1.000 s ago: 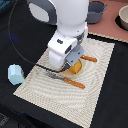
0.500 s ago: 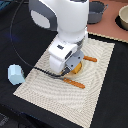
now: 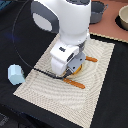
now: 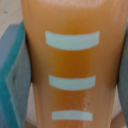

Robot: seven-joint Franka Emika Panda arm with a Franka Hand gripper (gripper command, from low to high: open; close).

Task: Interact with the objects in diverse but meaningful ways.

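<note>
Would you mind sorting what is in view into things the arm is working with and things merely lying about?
In hand:
- gripper, fingers on either side of the bread loaf

Lying about:
- pale blue block, a toy off the mat
- woven mat
- dark pot
- bowl

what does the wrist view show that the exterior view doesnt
Only the wrist view shows the golden-brown scored bread loaf close up, with three pale score marks, sitting between the hand's two grey-teal fingers. Only the exterior view shows the pale blue rounded-top block on the dark table, the beige woven placemat, the orange sticks and the white arm. Both share the hand low over the mat; the loaf is mostly hidden there.
</note>
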